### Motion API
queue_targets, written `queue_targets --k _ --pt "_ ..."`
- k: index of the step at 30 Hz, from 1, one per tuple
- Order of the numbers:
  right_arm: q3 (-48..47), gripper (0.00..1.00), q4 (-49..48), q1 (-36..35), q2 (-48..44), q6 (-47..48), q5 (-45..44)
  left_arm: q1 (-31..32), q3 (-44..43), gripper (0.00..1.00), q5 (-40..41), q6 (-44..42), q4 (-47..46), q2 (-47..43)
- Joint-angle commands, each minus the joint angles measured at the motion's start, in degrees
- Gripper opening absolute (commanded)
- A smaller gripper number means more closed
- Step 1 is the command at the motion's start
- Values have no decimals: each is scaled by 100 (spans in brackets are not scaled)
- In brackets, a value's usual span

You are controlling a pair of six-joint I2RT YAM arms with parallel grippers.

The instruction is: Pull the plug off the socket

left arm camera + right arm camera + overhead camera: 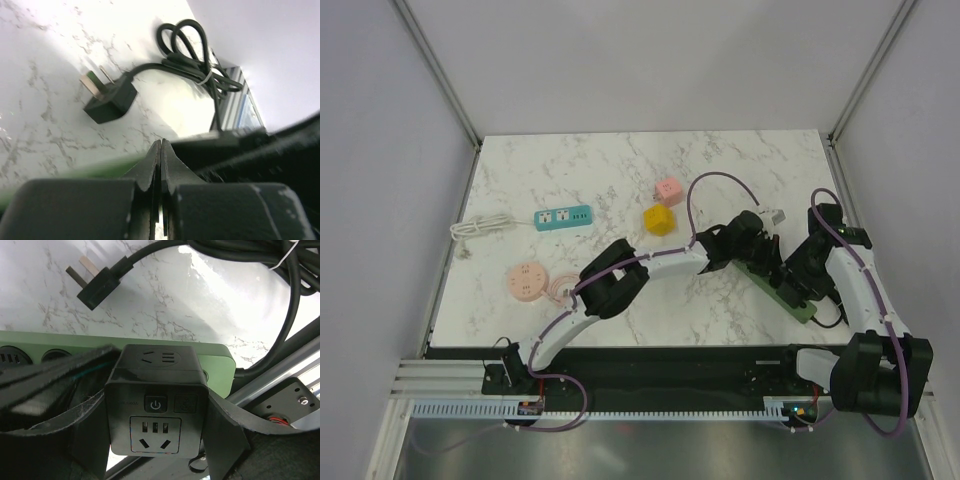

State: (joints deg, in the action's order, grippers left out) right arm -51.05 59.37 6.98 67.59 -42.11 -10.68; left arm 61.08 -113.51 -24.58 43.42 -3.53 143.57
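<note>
A green socket strip [798, 302] lies near the table's right edge. On it is a black cube plug [156, 400] with a power button and outlets. My right gripper [157, 436] is shut on the cube, one finger on each side face. The cube hides its own prongs, so I cannot tell whether they are seated in the green strip [55, 340]. My left gripper [161, 146] is shut and empty, its tips right over the green strip [70, 169] beside the cube. From above, the left gripper [763, 255] and right gripper [792, 272] crowd together over the strip.
The strip's own black cable plug [107, 102] lies loose on the marble, its cord bundle [192, 55] tied near the frame edge. Further left are a yellow cube [659, 220], a pink cube [667, 189], a teal strip [563, 217] and a round pink strip [527, 280].
</note>
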Motion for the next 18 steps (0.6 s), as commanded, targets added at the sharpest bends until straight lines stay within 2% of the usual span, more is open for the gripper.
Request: queue_targets --k 1,12,18 --pt "-564 0 -444 -4 -123 18 -74 106 66 2 322 -255 722 602" --pt "-512 0 -532 5 -185 115 -260 97 -92 2 322 -237 714 752" --pt "226 0 -760 5 -361 45 -119 -96 -83 2 -354 -70 205 533"
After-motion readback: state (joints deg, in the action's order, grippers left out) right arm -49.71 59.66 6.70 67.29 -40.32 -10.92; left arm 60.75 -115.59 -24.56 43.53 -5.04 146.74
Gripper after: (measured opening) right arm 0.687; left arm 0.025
